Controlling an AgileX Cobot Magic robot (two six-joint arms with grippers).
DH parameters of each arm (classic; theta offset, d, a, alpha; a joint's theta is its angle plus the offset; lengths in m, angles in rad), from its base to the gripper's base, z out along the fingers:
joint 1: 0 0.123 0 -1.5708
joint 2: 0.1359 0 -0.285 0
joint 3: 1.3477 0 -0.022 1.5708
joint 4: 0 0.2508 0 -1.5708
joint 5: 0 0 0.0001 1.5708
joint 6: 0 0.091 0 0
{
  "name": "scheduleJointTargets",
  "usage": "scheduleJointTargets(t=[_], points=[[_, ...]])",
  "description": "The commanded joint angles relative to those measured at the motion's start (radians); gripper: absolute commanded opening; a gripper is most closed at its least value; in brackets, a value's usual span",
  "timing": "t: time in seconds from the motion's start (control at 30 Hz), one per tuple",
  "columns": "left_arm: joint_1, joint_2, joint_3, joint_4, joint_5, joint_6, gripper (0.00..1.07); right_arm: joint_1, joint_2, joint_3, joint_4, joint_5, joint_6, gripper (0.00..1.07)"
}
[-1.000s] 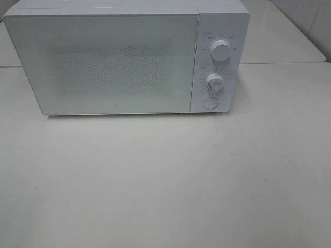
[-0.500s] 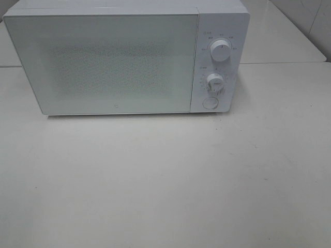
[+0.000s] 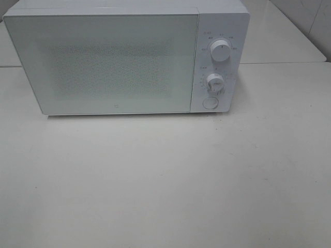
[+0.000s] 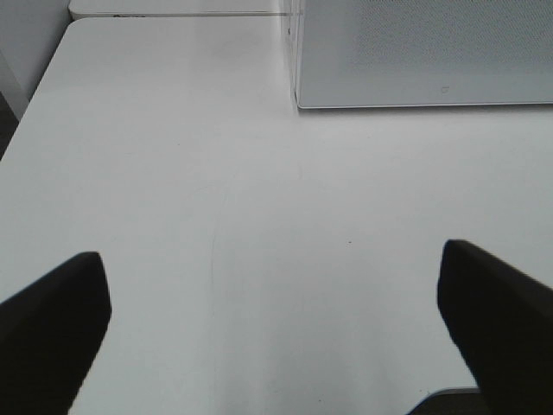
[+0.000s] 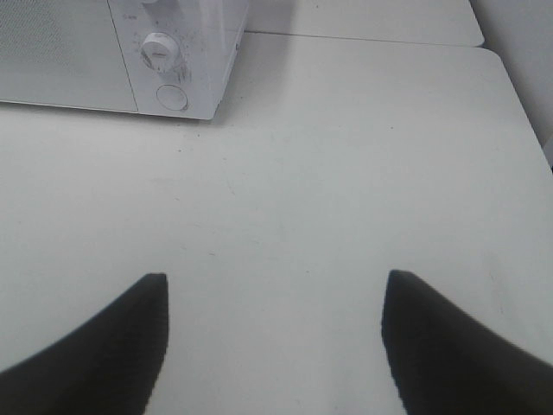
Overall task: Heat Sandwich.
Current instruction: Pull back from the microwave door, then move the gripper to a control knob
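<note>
**Microwave shut, both grippers spread and empty**

Exterior high: a white microwave (image 3: 124, 59) stands at the far side of the white table (image 3: 165, 181) with its door (image 3: 103, 64) closed. The panel on its right carries an upper knob (image 3: 221, 51), a lower knob (image 3: 215, 82) and a round button (image 3: 209, 103).

Left wrist: the left gripper (image 4: 270, 259) hangs over bare table, its dark fingers (image 4: 52, 320) spread wide with nothing between them. The microwave's lower door corner lies ahead.

Right wrist: the right gripper (image 5: 275, 277) is also parted wide and holds nothing. The control panel lies ahead of it, well apart.

Where the sandwich lies cannot be told from any view.
</note>
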Motion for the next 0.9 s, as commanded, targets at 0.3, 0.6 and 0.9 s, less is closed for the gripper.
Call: scheduleJointTargets(t=[0.3, 0.6, 0.9], points=[[0.000, -0.023, 0.001, -0.011, -0.013, 0.003, 0.98, -0.008, 0.046, -0.036, 0.002, -0.109, 0.006, 0.68], [0.000, -0.023, 0.001, -0.011, -0.013, 0.003, 0.98, -0.008, 0.198, -0.035, 0.002, -0.269, 0.006, 0.68], [0.000, -0.023, 0.001, -0.011, -0.013, 0.003, 0.98, -0.008, 0.363, -0.034, 0.002, -0.398, 0.006, 0.68]])
